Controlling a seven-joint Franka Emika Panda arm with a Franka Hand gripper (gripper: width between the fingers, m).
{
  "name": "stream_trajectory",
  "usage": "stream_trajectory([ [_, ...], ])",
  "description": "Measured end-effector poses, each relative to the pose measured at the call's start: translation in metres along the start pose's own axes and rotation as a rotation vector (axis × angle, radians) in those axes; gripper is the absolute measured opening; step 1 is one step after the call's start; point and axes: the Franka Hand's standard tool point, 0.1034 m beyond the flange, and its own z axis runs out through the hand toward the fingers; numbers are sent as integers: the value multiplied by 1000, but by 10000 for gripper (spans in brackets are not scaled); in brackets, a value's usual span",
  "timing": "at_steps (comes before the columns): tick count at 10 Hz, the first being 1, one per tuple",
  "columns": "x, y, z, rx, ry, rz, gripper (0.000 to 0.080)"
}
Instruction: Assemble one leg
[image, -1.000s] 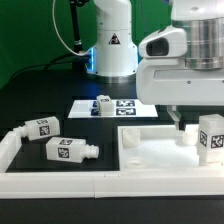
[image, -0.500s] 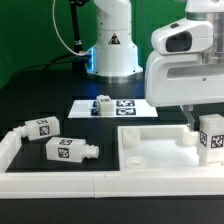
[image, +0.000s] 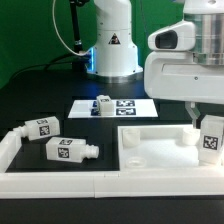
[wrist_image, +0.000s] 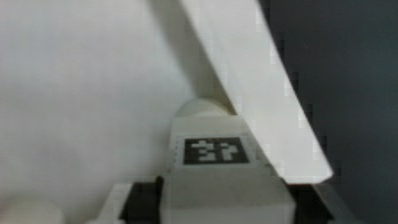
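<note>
The jaws are closed on the leg (image: 211, 137), which the gripper (image: 200, 122) holds upright over the white tray (image: 150, 160), its tag facing out; the wrist view shows the same leg (wrist_image: 217, 140) beside the tray rim (wrist_image: 249, 70); 2 more legs (image: 40, 128) (image: 68, 150) lie well apart from the jaws; the marker board (image: 115, 105) lies behind.

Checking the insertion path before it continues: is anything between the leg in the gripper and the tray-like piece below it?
Nothing visible does. The leg stands upright in the gripper, right over the tray piece by its rim; the peg end is hidden.
</note>
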Motion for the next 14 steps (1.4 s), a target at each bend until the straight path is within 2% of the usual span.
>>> stream_trajectory([
  [3,4,-2,1,72,-84,610,290],
  [6,0,-5,2,70,-92,709,290],
  [7,-1,-5,2,71,-87,663,367],
  [8,0,-3,3,76,-70,424,547],
  [9,0,-3,3,76,-58,201,547],
  [10,-1,-4,2,69,-56,90,623],
  [13,-3,-4,3,68,-48,-66,644],
  [14,-1,-3,3,51,-29,-220,649],
])
